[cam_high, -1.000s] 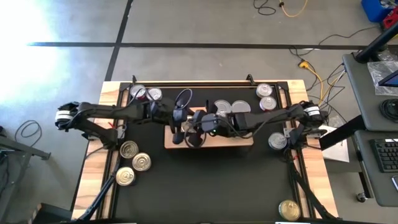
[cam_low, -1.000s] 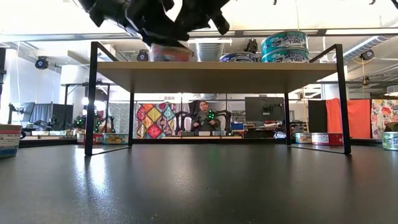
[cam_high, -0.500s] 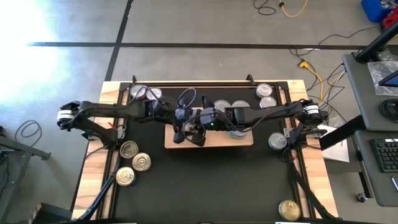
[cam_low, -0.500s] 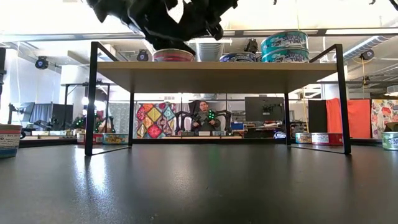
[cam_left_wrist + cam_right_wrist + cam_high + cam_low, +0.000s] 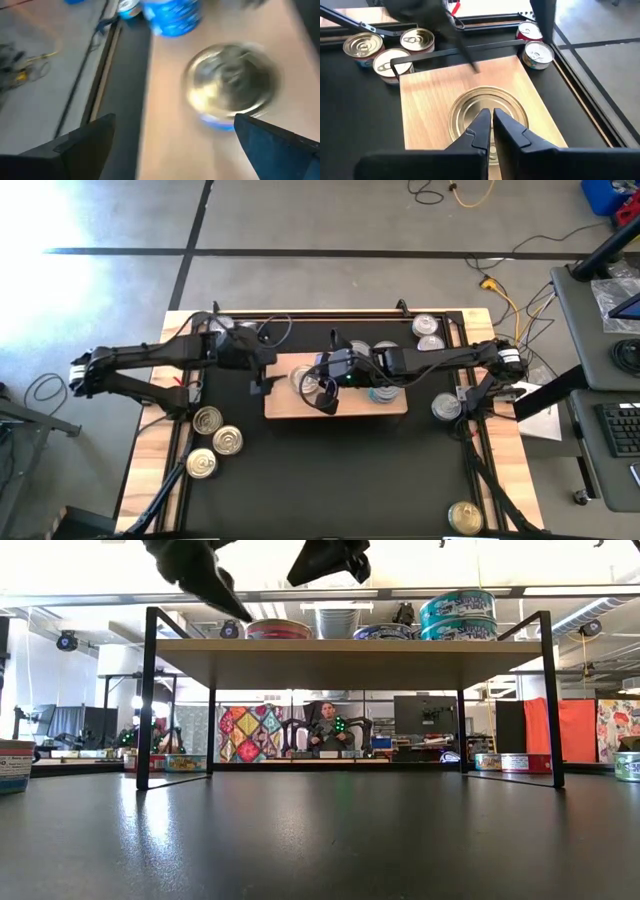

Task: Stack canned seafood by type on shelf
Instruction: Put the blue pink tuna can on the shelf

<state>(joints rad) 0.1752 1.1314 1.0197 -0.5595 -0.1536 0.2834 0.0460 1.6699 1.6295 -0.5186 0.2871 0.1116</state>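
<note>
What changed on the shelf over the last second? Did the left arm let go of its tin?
Yes. The left gripper released the red-labelled tin onto the shelf and drew back off its left end, fingers open. The right gripper shifted slightly toward that tin and hovers over it, nearly shut. The two-tin stack and the tins on the mat stayed put.

High view: evenly lit, sharp, with a blown-out white patch on the concrete floor (image 5: 45,230) at upper left. The black mat (image 5: 330,470) is matte with no glare; tin lids show small highlights. Low view: strongly backlit, ceiling area overexposed, so both arms read as black silhouettes. The mat's near surface is soft, with a faint sheen. Left wrist view: heavy motion blur, and the tin (image 5: 230,92) is smeared with a bright glare on its lid. Right wrist view: shelf (image 5: 430,100) sharp and warm-toned, near fingers (image 5: 480,132) slightly soft.
</note>
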